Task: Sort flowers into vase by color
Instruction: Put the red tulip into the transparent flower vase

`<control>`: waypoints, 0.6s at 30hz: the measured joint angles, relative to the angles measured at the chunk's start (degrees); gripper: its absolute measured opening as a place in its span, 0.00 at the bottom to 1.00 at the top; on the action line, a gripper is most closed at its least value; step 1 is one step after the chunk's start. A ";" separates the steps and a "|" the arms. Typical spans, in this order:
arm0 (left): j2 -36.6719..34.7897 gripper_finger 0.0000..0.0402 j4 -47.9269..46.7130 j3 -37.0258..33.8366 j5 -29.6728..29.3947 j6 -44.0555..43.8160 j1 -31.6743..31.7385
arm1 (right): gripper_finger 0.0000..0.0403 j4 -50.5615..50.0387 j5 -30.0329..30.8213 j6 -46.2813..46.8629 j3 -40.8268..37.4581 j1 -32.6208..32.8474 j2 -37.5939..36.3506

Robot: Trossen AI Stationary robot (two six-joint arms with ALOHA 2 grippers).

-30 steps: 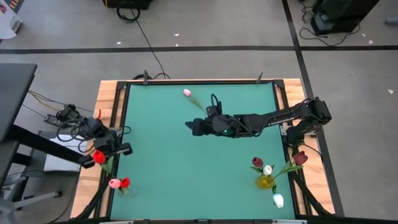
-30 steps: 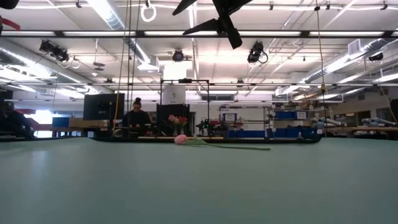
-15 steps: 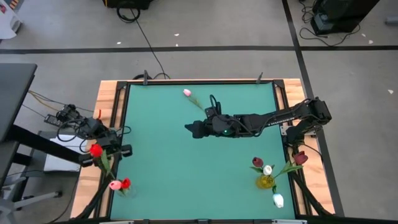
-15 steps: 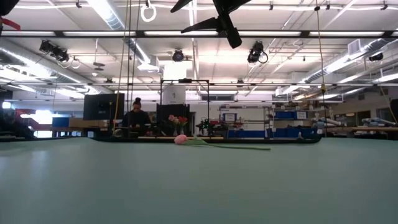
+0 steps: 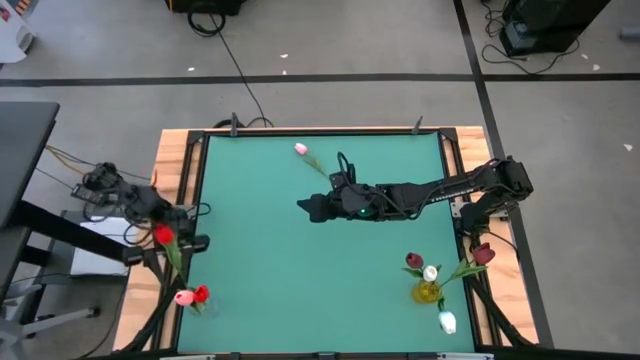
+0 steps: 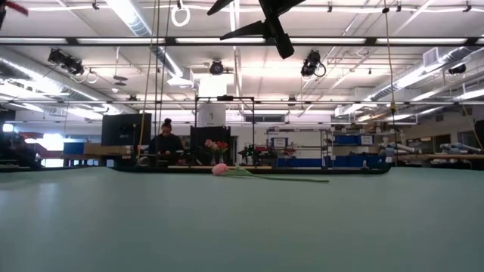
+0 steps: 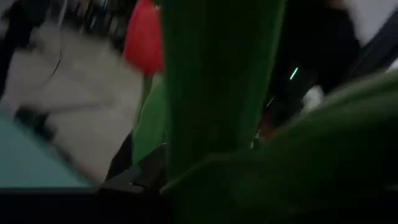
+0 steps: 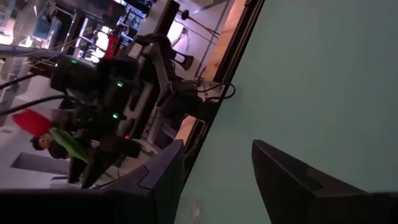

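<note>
High view: left gripper [image 5: 178, 240] part open at red tulip [image 5: 162, 234], stem trailing toward red-pink vase [image 5: 192, 298] just beyond, likely for insertion; right gripper [image 5: 308, 207] splayed, empty, pink tulip [image 5: 301, 149] near.

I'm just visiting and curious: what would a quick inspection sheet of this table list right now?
Surface: green table, wooden rim.
Job's things: pink tulip lying at the far edge; pink and red tulips at the left corner; yellow vase with tulips at the right; white tulip beside it.
Clutter: nothing seen.
Claws: left claw part open at a red tulip off the table's left edge; right claw open over the middle.
Cables: black cable on the floor.
Surroundings: workshop, a person far behind.
</note>
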 joint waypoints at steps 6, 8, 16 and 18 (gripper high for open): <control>9.23 0.52 -28.31 12.47 -3.21 12.08 0.00 | 0.49 0.04 -0.16 -2.21 0.00 -0.79 0.00; 12.27 0.52 -30.86 14.68 -4.07 12.38 0.00 | 0.49 0.05 -0.60 -3.26 0.00 -1.41 0.00; 20.12 0.52 -36.53 24.14 -4.62 14.25 -0.02 | 0.49 0.31 -3.28 -7.09 0.00 -3.22 0.00; 21.06 0.52 -41.96 27.38 -6.51 15.80 -0.02 | 0.49 0.34 -3.61 -7.73 0.00 -3.56 0.00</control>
